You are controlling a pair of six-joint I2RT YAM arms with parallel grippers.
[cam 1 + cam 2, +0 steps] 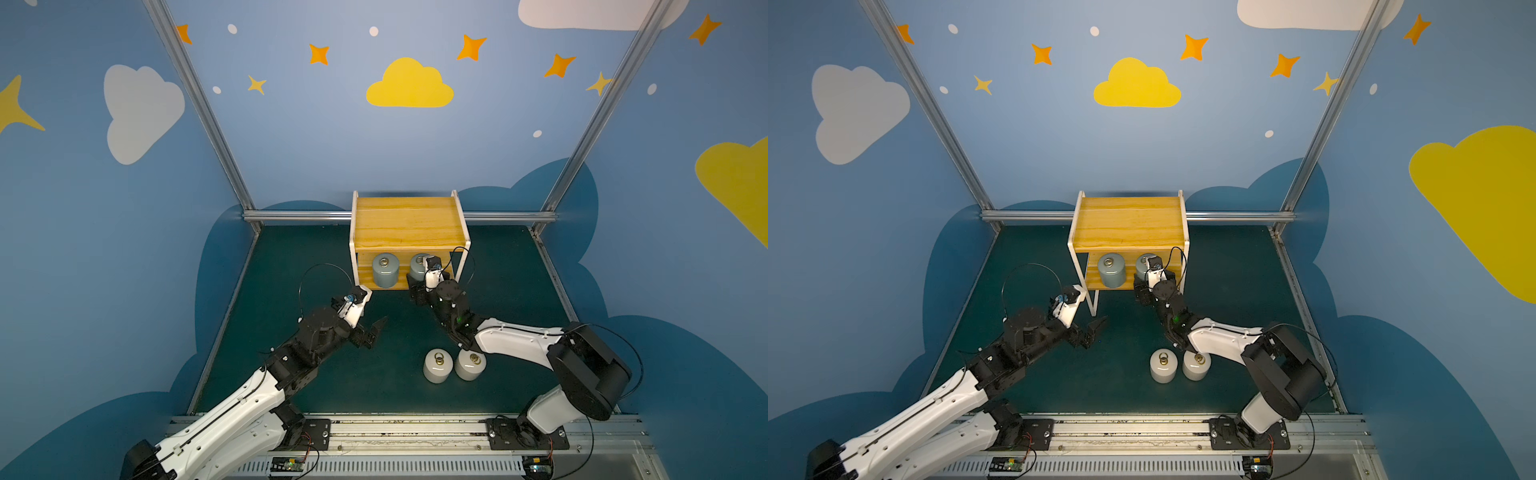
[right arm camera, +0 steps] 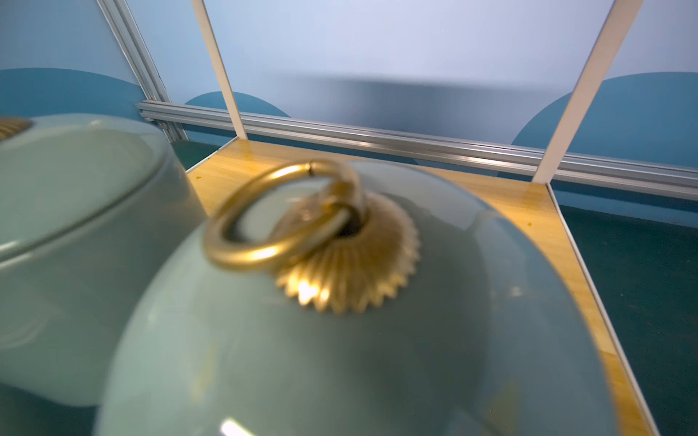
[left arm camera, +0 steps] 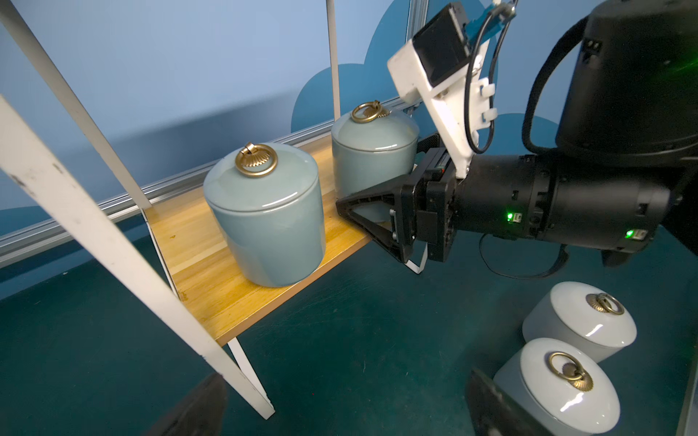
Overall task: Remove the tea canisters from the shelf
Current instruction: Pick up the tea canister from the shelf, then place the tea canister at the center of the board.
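Note:
The shelf point(image 1: 407, 220) point(image 1: 1129, 224) stands at the back of the mat, its top board bare. Two grey-blue tea canisters stand on its lower board point(image 3: 211, 271). My right gripper point(image 1: 417, 282) point(image 3: 377, 173) is shut on the right one point(image 1: 417, 266) point(image 1: 1143, 266) point(image 2: 340, 339), a black finger point(image 3: 362, 205) pressed to its side. The left one point(image 1: 385, 271) point(image 1: 1111, 270) point(image 3: 264, 215) stands free beside it. Two white tea canisters point(image 1: 436, 365) point(image 1: 469, 365) point(image 1: 1163, 365) stand on the mat. My left gripper point(image 1: 374, 332) point(image 1: 1094, 330) point(image 3: 343, 407) hangs open over the mat, holding nothing.
The shelf's white front leg point(image 3: 113, 245) stands close to my left gripper. The right forearm point(image 1: 515, 338) reaches over the white canisters. Metal rails point(image 1: 299, 215) and blue walls border the green mat point(image 1: 291, 374).

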